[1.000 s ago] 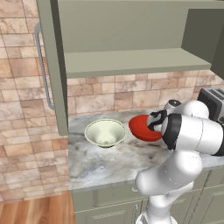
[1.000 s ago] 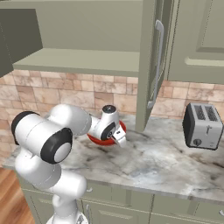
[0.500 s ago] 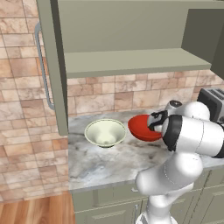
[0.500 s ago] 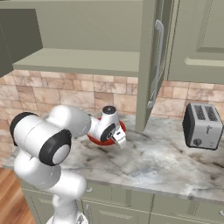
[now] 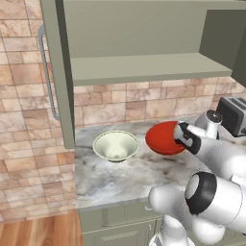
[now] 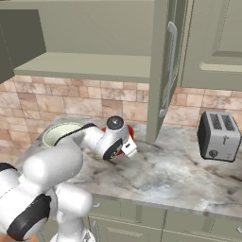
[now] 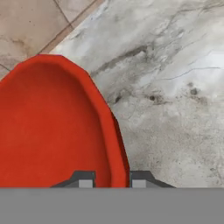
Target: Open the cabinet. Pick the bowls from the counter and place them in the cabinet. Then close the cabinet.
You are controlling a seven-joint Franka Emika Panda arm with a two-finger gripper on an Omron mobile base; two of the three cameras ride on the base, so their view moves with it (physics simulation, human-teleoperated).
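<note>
Marbled counter (image 5: 115, 175), brick wall (image 5: 144, 103) behind.

White arm (image 5: 216, 158), dark joints

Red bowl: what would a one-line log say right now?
cabinet: open | hand: straddling red bowl rim | cream bowl: on counter

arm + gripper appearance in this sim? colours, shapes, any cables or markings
Glossy white arm of rounded, bulbous links with black ring joints. A round dark cap tops the wrist. The gripper has two small dark grey finger tips with lighter pads. A thin black stripe runs along the forearm in the right base view. No other markings visible.
</note>
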